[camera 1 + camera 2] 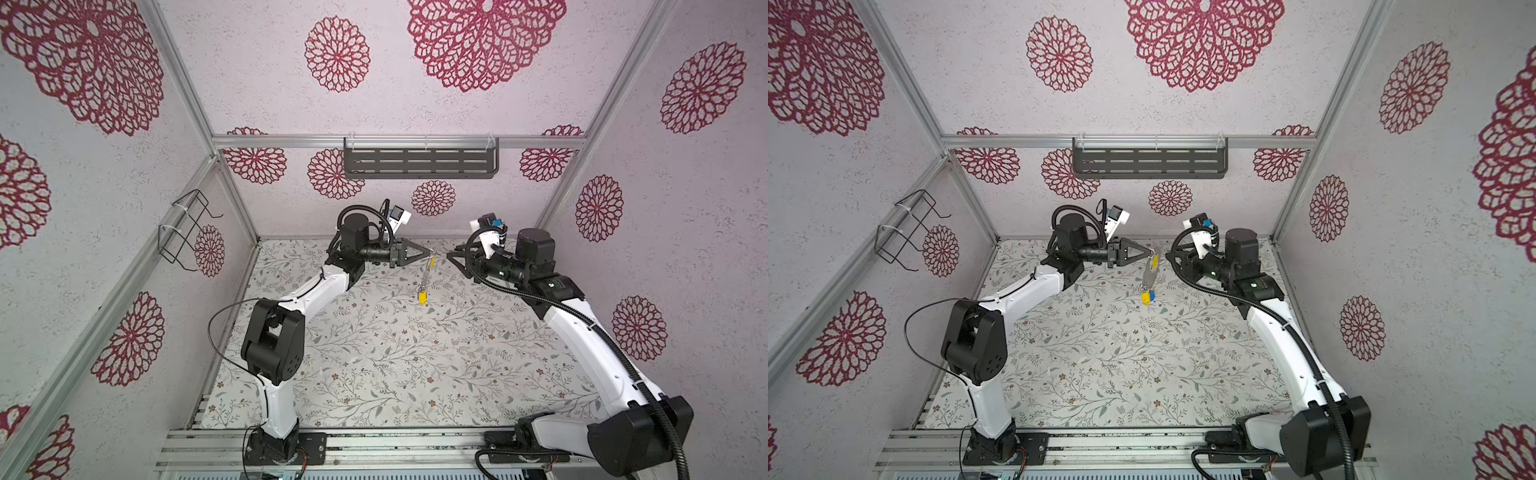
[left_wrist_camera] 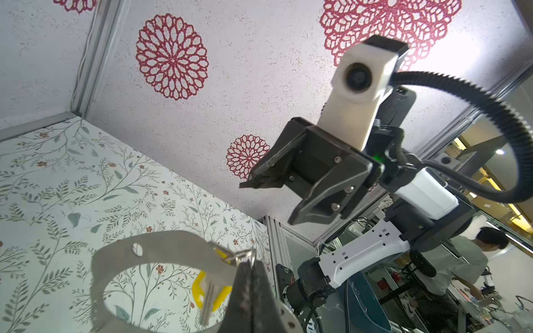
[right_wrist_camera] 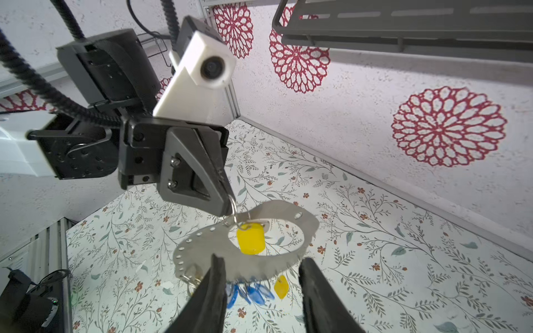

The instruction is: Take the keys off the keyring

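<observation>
**Left gripper** (image 1: pixel 1152 250): closed, pinched on a small split ring (image 3: pixel 235 207) at the upper rim of the keyring (image 3: pixel 207 245). The plate hangs from my fingertips. Its long axis runs roughly level, crosswise below that pinch.

**Right gripper** (image 2: pixel 266 202): jaws partly apart, holding nothing and touching nothing. The keyring lies directly ahead of it, just beyond the fingertips, with its broad face turned toward them. My two grippers point at each other with the plate between.

**Keys:** an upper yellow tag (image 3: pixel 250 238) hangs in the plate's opening, just below my left pinch. A cluster of blue tags (image 3: pixel 251 294) and a lower yellow tag (image 3: pixel 281 285) hang off the bottom rim, ahead of my right fingers (image 3: pixel 213 288) and lower.

**Judgement:** my left is committed as holder, so the right is the free arm. The upper yellow tag is its nearest target, roughly level with its fingertips. All tags appear attached.
</observation>
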{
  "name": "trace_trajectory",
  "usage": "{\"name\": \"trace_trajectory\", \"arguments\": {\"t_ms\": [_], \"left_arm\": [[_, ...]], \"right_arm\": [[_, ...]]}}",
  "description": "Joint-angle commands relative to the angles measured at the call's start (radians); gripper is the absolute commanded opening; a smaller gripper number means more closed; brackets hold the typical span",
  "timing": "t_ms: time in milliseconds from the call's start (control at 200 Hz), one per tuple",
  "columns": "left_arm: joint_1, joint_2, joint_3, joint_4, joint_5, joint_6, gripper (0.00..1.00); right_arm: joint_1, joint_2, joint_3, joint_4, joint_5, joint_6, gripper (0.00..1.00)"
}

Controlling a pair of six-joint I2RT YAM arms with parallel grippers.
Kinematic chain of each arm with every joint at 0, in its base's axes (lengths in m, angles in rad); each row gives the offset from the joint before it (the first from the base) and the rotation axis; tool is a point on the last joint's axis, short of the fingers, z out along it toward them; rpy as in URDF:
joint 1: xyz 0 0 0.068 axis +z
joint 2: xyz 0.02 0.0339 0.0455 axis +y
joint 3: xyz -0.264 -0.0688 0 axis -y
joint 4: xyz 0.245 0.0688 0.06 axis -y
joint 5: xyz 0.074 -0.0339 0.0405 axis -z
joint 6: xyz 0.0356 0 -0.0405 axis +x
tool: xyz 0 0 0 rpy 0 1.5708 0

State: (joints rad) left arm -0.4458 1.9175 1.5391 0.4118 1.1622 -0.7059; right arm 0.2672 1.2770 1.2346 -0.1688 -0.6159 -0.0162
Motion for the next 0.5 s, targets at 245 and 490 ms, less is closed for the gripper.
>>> {"name": "trace_trajectory", "arguments": {"t_ms": [245,490], "left_arm": [[0.005,0.014,0.059,0.274,0.082,-0.237,0.0],[0.004,0.014,0.059,0.257,0.077,-0.229,0.0]], "right_arm": [[0.025,0.055,0.034,0.111,-0.156,0.033,0.58],[0.042,0.111,0.12,0.072,-0.129,0.003,0.59]]}}
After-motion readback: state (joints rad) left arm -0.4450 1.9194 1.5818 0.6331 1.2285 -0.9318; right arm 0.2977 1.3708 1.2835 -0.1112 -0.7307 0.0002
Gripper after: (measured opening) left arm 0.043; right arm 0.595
